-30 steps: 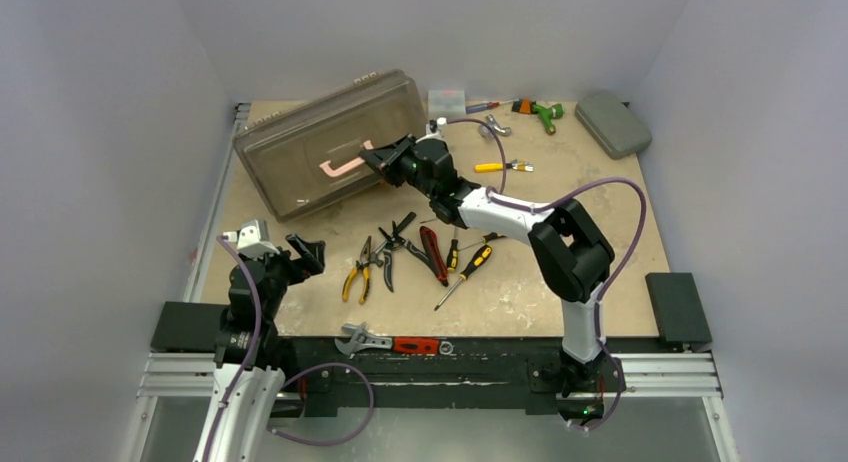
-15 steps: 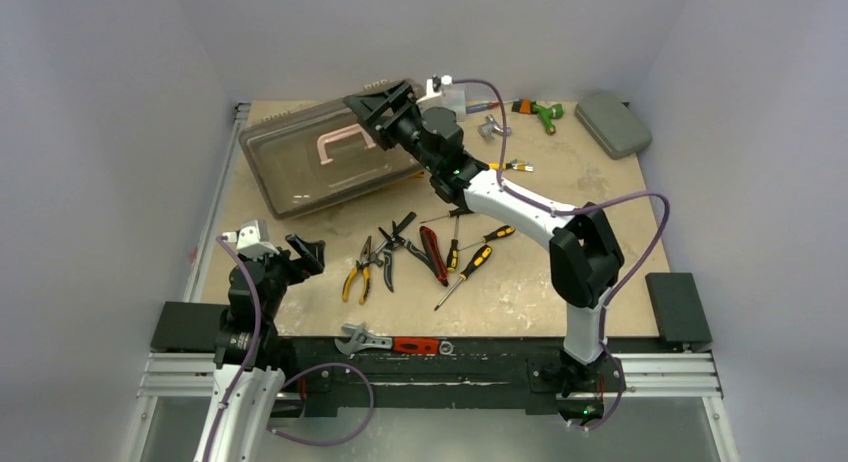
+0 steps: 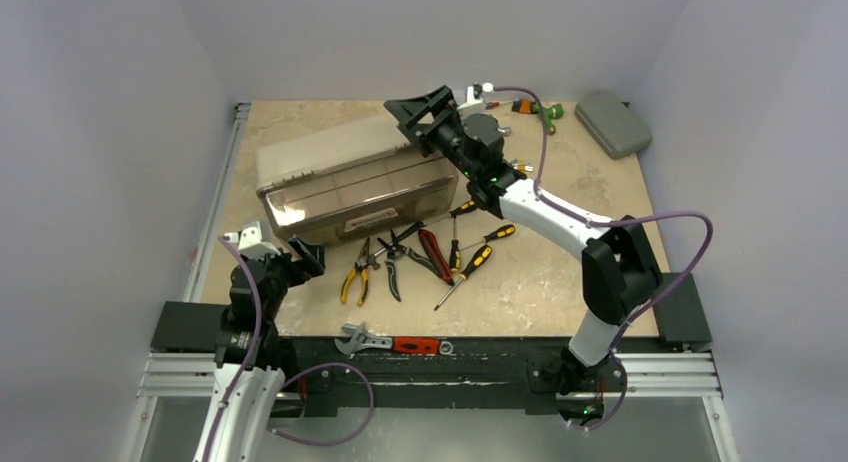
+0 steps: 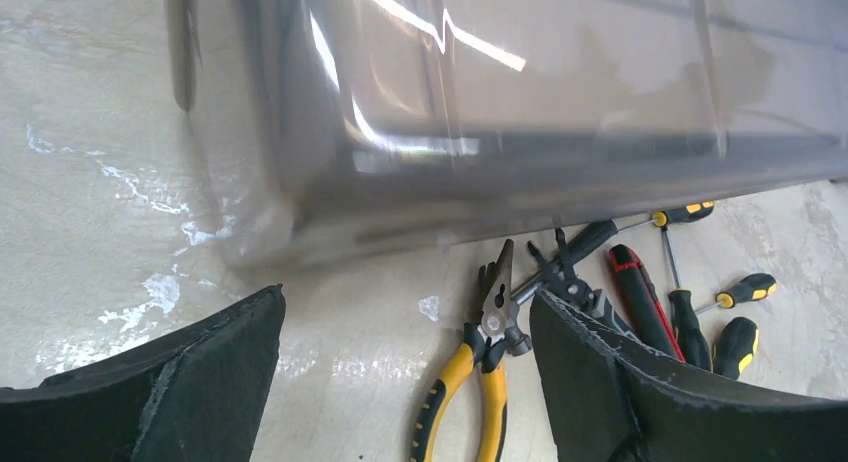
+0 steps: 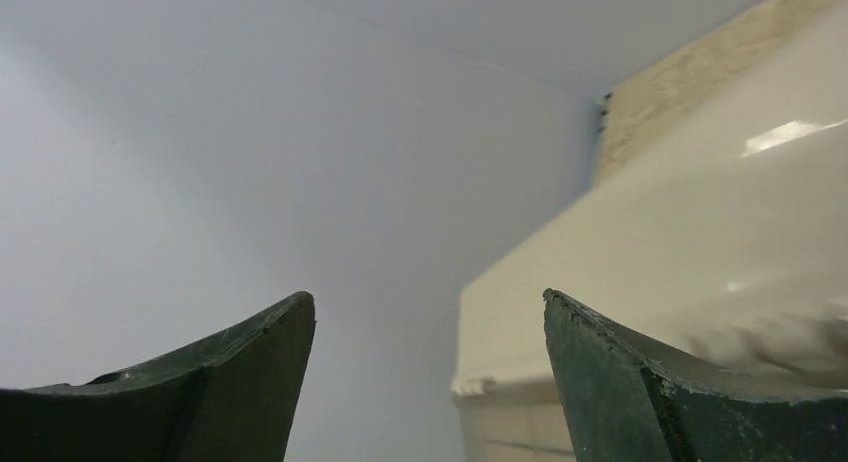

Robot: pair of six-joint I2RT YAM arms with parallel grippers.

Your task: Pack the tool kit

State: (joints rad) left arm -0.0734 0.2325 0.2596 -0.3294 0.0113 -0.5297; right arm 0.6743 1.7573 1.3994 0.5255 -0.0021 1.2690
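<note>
The tool kit's big toolbox (image 3: pixel 350 187) lies across the middle left of the table, a pale tan face up and a smoky face toward the front; it is blurred in the left wrist view (image 4: pixel 520 92). Its front edge touches the loose tools: yellow pliers (image 3: pixel 353 272) (image 4: pixel 480 382), black snips (image 3: pixel 392 254), a red utility knife and black-and-yellow screwdrivers (image 3: pixel 468 270). My right gripper (image 3: pixel 425 110) (image 5: pixel 427 296) hangs open and empty above the box's back right corner (image 5: pixel 700 232). My left gripper (image 3: pixel 305 254) (image 4: pixel 405 297) is open low at the front left, just short of the box.
A flat grey case (image 3: pixel 612 122) and a green-handled tool (image 3: pixel 540 110) lie at the back right. A yellow-handled tool (image 3: pixel 518 166) shows past the right arm. An adjustable wrench with a red grip (image 3: pixel 390 343) rests on the front rail. Walls close in on three sides.
My right gripper let go of the box's pink handle, opened wide and rose toward the back. The toolbox tipped over forward toward the tools. The left arm has not moved.
</note>
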